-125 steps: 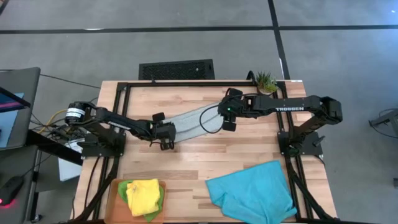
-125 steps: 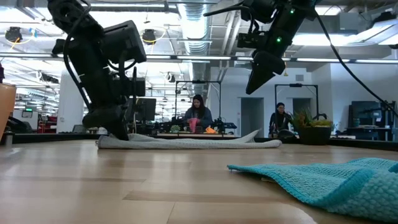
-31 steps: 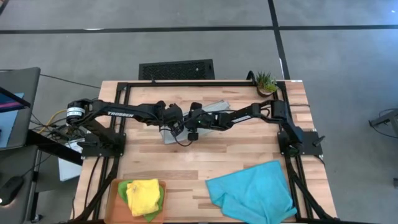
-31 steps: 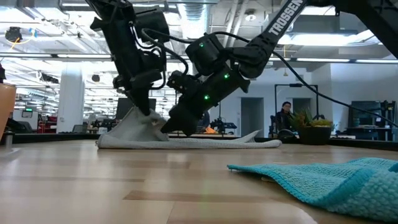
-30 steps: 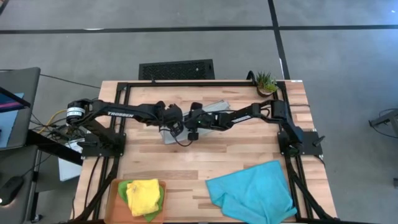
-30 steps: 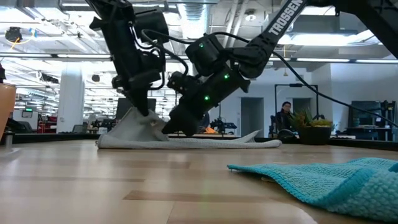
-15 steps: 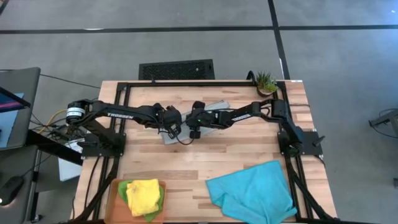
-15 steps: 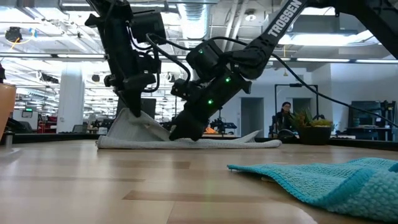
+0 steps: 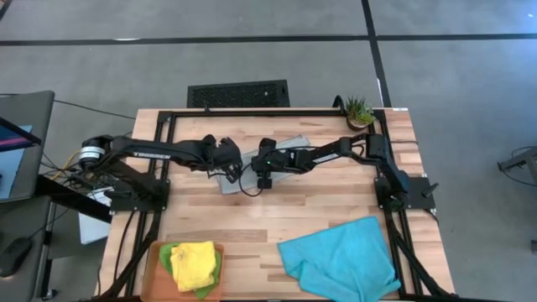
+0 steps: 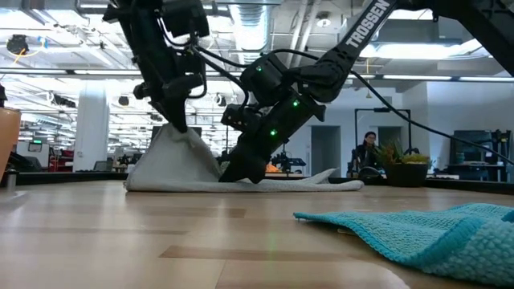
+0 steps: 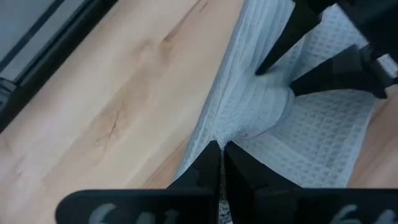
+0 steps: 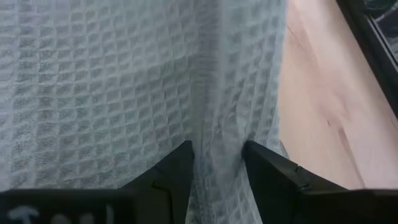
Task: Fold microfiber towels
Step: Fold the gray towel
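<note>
The light grey towel [image 9: 289, 144] lies far of the table's middle, its long folded body flat on the wood. Its left end is pulled up into a peak [image 10: 178, 148] under my left gripper [image 10: 175, 124], which is shut on it. Just right of that peak, my right gripper [image 10: 241, 172] slants down onto the towel, its fingers open with a ridge of cloth between them. The turquoise towel [image 9: 340, 256] lies crumpled at the near right. The yellow towel [image 9: 195, 262] rests on the green one [image 9: 168, 256] on the orange tray [image 9: 153, 249] at the near left. My left gripper pinches the grey towel's left-end edge [image 11: 235, 132] between its two fingers, coming from above and slanting down. That end is lifted clear and hangs as a tent below the fingers; the rest stays on the table. My right gripper sets its open fingertips [image 11: 266, 67] down on the flat part of the towel, slanting from the table's right. A low ridge of the cloth [image 12: 217, 149] stands between the two fingers; whether they squeeze it I cannot tell.
A small potted plant [image 9: 359, 109] stands at the far right corner. A black frame rail [image 9: 252, 111] runs along the table's far edge. Bare wood [image 9: 252, 214] lies between the grey towel and the near towels.
My left gripper has risen, still shut, pulling the grey towel's left end into a taller peak while the rest stays flat. My right gripper has moved left and come down, its tips now on the towel beside the peak.
</note>
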You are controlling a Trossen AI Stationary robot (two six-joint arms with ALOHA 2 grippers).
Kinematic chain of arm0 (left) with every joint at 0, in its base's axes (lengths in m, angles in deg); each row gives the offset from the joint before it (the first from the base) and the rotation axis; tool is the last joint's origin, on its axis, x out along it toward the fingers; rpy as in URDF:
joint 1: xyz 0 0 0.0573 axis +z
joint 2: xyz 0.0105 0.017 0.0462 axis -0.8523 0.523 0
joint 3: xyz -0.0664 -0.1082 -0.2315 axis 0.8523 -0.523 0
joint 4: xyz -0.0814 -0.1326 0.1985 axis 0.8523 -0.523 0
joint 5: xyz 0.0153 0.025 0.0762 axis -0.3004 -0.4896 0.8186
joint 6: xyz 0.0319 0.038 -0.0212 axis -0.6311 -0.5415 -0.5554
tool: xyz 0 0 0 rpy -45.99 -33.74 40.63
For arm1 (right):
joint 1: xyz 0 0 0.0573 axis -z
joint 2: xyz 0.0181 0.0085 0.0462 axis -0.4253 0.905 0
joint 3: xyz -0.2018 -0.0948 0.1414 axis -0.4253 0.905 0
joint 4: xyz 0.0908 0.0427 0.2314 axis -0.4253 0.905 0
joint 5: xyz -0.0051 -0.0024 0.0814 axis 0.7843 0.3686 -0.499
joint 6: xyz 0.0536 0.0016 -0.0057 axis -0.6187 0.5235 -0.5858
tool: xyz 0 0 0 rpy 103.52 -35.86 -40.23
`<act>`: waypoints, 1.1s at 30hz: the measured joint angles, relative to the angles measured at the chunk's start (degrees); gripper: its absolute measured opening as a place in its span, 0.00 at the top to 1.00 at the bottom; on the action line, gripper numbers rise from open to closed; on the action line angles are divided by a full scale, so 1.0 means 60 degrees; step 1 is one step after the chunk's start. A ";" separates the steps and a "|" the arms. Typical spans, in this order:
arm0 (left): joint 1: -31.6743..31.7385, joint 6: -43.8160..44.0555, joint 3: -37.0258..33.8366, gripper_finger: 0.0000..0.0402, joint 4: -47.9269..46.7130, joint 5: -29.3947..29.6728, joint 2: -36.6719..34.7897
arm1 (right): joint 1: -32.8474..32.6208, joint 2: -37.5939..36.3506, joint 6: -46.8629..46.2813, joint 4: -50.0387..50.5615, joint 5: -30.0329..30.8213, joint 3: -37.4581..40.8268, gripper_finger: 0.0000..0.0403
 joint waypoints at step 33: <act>-0.0051 0.2247 -0.0022 1.00 -0.2129 -0.1111 -0.0128 | -0.0026 -0.0015 0.1610 -0.0070 0.2660 0.0004 0.90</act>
